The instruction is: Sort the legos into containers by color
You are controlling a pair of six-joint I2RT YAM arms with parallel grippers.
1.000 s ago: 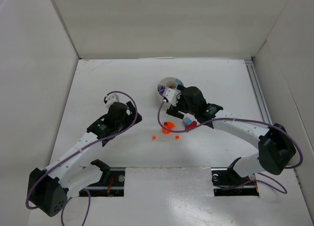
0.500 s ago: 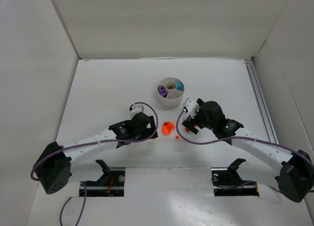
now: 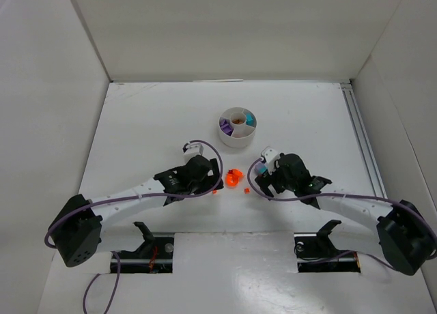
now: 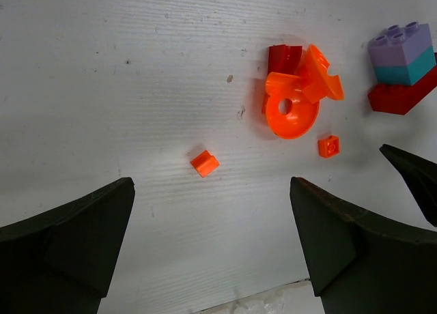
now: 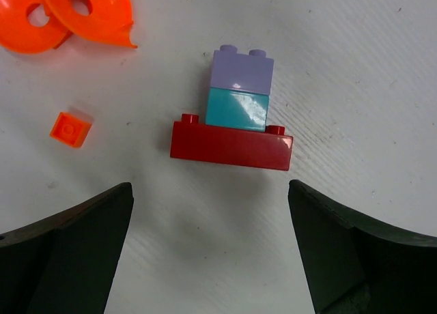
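Observation:
The legos lie loose on the white table. In the left wrist view a tiny orange brick (image 4: 205, 163) sits just ahead of my open left gripper (image 4: 212, 215), with orange ring pieces (image 4: 291, 112), a red piece (image 4: 283, 56) and a small orange plate (image 4: 329, 146) beyond it. My open right gripper (image 5: 210, 218) hovers just short of a stack of a lilac brick (image 5: 242, 69) on a teal one (image 5: 237, 108) on a red brick (image 5: 231, 145). The white dish (image 3: 228, 140) holds purple, teal and brownish pieces in its containers. Both grippers (image 3: 213, 179) (image 3: 258, 179) flank the orange pile (image 3: 235, 177).
White walls enclose the table on three sides. A metal rail (image 3: 360, 133) runs along the right edge. The arm bases and their slots (image 3: 153, 249) sit at the near edge. The dish stands a little beyond both grippers.
The right gripper has left the dish and come down toward me, beside the stacked bricks. The left arm has swung right to the orange pieces. Both grippers stay open.

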